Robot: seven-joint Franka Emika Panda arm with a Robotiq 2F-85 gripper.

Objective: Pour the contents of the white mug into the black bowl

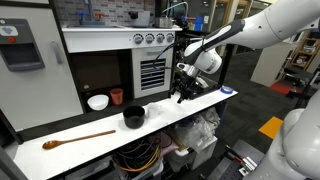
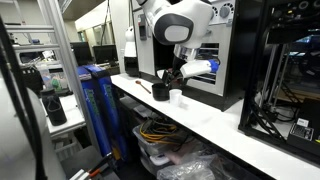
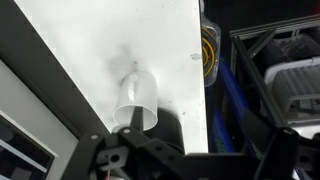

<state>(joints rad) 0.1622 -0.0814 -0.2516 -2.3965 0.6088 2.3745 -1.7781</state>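
Nothing is poured yet: the white mug (image 1: 97, 102) stands ungrasped on the desk (image 1: 162, 114) near the black bowl (image 1: 134, 117). The tool (image 1: 184, 96), seemingly spread wide and empty, hovers well apart.

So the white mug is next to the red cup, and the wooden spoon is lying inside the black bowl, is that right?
Not quite. The wooden spoon lies flat on the counter, apart from the black bowl, as an exterior view shows. The white mug sits beside the black bowl, not the red cup.
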